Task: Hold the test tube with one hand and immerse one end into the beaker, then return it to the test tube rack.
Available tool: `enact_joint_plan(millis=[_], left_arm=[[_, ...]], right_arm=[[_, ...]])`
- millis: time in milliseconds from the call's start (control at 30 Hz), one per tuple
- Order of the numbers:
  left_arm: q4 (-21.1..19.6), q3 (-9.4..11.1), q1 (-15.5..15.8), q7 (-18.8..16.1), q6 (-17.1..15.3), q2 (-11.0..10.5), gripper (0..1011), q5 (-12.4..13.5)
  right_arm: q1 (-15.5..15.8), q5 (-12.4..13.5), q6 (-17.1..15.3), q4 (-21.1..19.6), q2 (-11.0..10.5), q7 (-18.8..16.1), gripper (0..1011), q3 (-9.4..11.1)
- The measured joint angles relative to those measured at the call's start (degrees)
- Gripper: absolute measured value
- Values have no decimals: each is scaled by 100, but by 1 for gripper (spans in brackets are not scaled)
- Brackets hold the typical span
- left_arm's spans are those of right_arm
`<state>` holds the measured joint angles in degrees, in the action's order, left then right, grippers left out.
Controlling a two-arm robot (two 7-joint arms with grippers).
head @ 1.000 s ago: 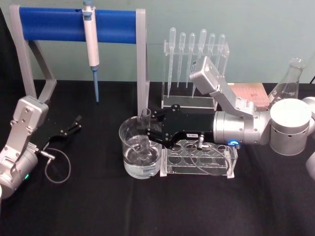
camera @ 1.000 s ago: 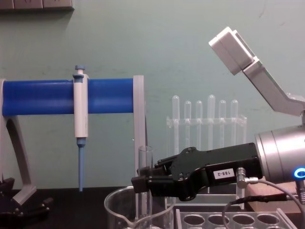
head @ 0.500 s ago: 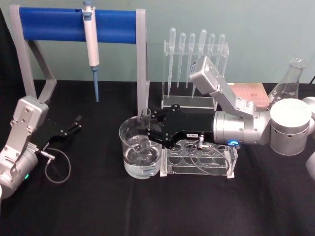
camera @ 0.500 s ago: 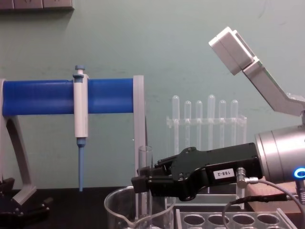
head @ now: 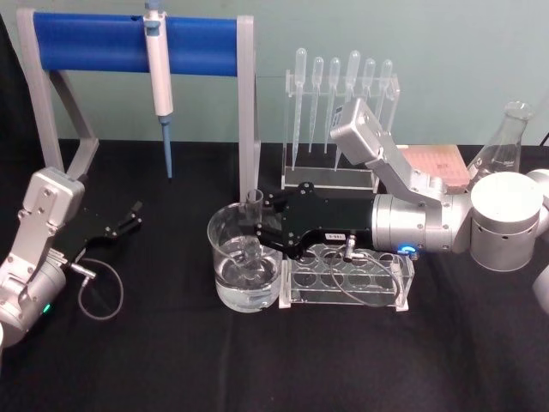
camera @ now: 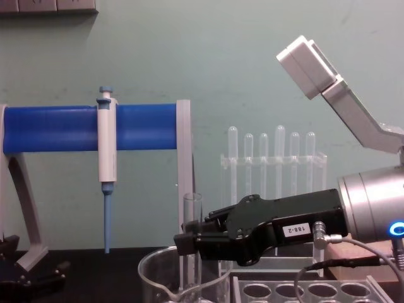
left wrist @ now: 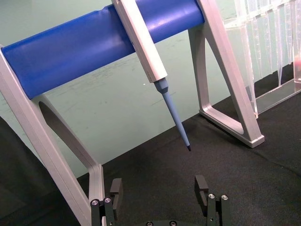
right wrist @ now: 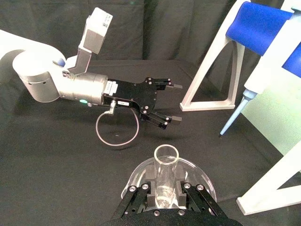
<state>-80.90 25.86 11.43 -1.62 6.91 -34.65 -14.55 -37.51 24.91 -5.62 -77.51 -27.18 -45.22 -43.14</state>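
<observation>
The right gripper (head: 256,227) reaches level across the rack (head: 343,287), wrist horizontal. Its fingers (camera: 179,243) are clamped on the tube (head: 252,204), which stands upright with its lower end inside the beaker (head: 221,257). The left gripper (head: 129,216) sits low over the surface (head: 171,360) at the left, fingers spread wide and empty.

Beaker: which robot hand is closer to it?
Right. The right gripper is above the beaker, shut on the test tube reaching down into it. The left gripper is open, well off to the beaker's left.
</observation>
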Motion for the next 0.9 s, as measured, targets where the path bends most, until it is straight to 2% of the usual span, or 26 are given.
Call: enact_joint_plan(millis=[900], left_arm=[[0, 0, 0, 0, 0, 0, 1000, 0]], right_arm=[[0, 0, 0, 0, 0, 0, 242, 0]])
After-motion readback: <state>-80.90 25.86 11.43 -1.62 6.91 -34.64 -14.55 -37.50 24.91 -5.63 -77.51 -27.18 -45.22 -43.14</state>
